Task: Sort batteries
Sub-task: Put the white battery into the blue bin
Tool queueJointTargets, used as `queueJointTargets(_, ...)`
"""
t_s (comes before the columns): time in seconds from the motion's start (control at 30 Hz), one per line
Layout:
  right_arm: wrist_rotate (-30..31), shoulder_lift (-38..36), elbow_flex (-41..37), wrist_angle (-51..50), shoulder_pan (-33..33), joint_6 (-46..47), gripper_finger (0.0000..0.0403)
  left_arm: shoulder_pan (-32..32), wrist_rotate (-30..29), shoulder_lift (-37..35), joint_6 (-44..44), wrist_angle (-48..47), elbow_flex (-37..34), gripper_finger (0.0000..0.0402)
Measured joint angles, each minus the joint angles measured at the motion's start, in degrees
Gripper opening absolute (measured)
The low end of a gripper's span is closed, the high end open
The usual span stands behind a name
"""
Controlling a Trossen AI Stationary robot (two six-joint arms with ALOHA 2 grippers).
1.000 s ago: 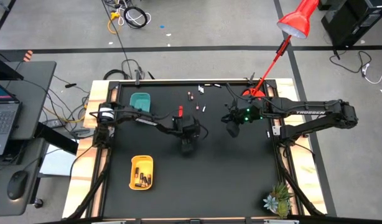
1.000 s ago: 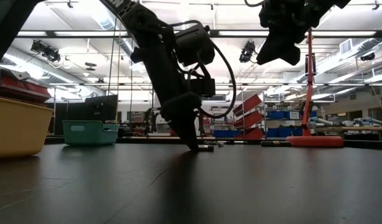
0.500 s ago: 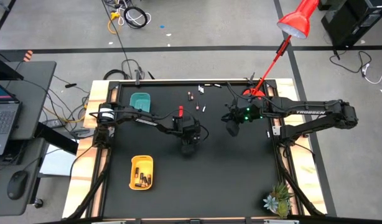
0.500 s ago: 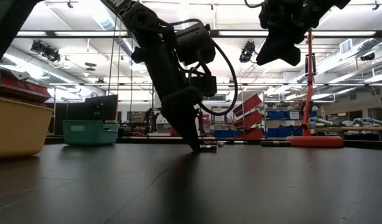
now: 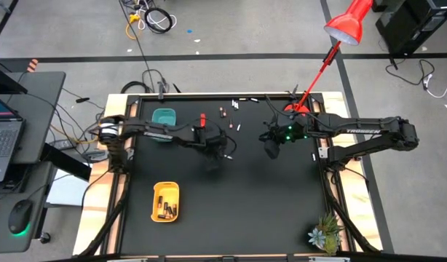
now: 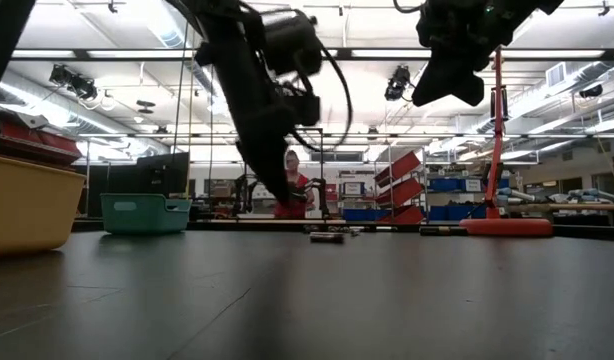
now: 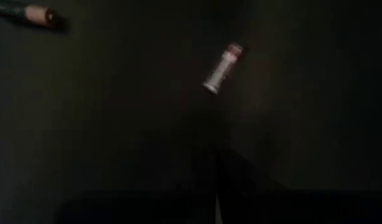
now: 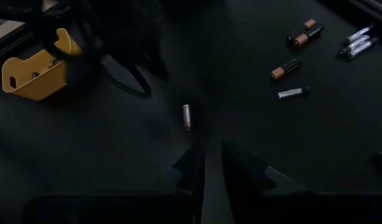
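I see a black worktop (image 5: 267,211) with a pale wooden edge. On it, a teal tray (image 5: 164,116) sits near the far left corner and a yellow tray (image 5: 165,201) nearer the front left, with batteries inside. Loose batteries (image 5: 225,112) lie scattered along the far middle. A red lamp base (image 5: 296,109) stands at the far right, and a small potted plant (image 5: 326,233) sits on the front right corner.

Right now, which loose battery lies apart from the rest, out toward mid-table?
The lone silver battery: it lies alone, while the dark and silver batteries cluster together farther off.
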Motion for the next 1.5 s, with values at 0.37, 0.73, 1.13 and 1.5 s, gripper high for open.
queueJointTargets(0.37, 0.0, 0.0, 0.0, 0.4, -2.0, -1.6, 0.0065, 4.5, 6.6, 3.2, 0.9, 22.0, 0.1, 0.0081)
queueJointTargets(0.73, -3.1, 0.0, 0.0, 0.5, -0.3, 4.8, 0.0065, 8.8, 7.3, 14.3, 2.6, 30.9, 0.1, 0.0211)
queueJointTargets(1.13, -3.0, -0.3, 0.0, 0.5, -1.1, 4.7, 0.0065, 8.3, 7.4, 14.9, 4.3, 29.6, 0.4, 0.018)
queueJointTargets(1.5, -3.0, -0.3, 0.0, 0.5, -1.2, 4.7, 0.0065, 6.9, 9.0, 14.9, 8.6, 27.8, 0.4, 0.002)
